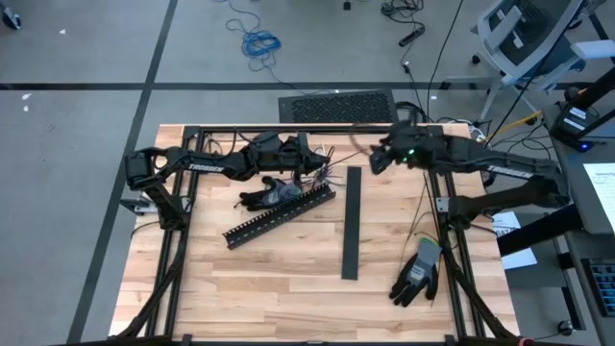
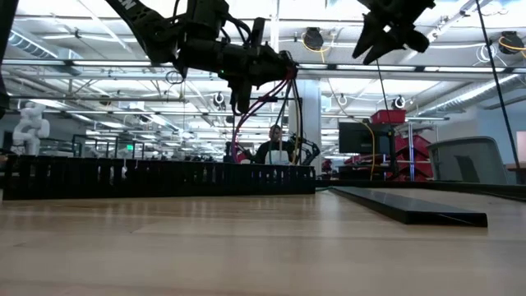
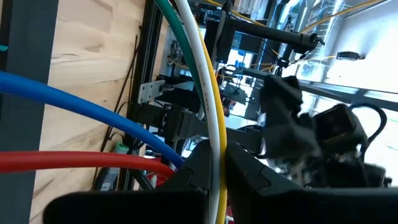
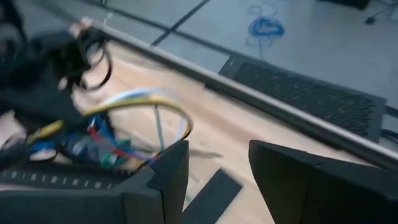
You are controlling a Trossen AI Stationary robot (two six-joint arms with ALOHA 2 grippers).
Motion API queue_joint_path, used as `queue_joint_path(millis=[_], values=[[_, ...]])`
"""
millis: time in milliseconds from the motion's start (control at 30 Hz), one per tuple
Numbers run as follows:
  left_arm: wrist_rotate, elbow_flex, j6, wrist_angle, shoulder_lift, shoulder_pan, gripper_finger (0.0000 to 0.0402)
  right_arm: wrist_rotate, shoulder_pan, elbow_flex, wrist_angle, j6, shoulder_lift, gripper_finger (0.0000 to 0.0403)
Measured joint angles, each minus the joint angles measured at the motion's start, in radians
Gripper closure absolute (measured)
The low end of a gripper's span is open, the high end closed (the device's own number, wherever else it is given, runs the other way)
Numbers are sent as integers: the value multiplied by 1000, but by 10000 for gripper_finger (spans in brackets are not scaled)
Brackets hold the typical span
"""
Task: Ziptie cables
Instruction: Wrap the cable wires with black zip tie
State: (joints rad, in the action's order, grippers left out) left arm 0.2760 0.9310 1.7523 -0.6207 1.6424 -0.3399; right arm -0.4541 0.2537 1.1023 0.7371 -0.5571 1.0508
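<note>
Cables (image 3: pixel 208 93) hang lifted above the bench (image 1: pixel 288 259), pinched in the left gripper (image 3: pixel 217 165). Right gripper (image 4: pixel 217 168) hovers near with fingers spread; next, I reckon, it must catch the loose ends.

The slotted duct (image 1: pixel 280 215) lies slanted on the counter (image 1: pixel 288 288), left of the middle. A flat cover strip (image 1: pixel 351 223) lies to the right of the duct, apart from it. The cables (image 1: pixel 322 173) hang just behind the duct's right end, up off the counter, in the left gripper (image 1: pixel 309 161). The right gripper (image 1: pixel 375 159) is up in the air, right of the cables. A glove (image 1: pixel 417 273) lies far right of the duct, at the counter's edge.
</note>
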Motion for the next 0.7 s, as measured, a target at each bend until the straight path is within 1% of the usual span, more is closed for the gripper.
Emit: queue_joint_path(millis=[133, 233, 333, 400, 467, 533, 633, 700], values=[[-7, 0, 27, -39, 0, 0, 374, 5, 45, 0, 42, 4, -74, 243], [-51, 0, 47, -82, 0, -2, 374, 35, 51, 0, 118, -23, -120, 243], [-95, 0, 48, -89, 0, -10, 374, 138, 41, 0, 182, -55, -149, 243], [-132, 0, 48, -88, 0, -16, 374, 218, 22, 0, 179, -66, -154, 243], [-188, 0, 48, -89, 0, -20, 374, 272, -6, 0, 144, -82, -148, 243], [-259, 0, 48, -89, 0, -25, 374, 280, -43, 0, 71, -99, -132, 243], [-378, 0, 40, -89, 0, -28, 374, 250, -92, 0, -84, -112, -86, 243], [-457, 0, 39, -89, 0, -28, 374, 185, -121, 0, -200, -126, -41, 243]])
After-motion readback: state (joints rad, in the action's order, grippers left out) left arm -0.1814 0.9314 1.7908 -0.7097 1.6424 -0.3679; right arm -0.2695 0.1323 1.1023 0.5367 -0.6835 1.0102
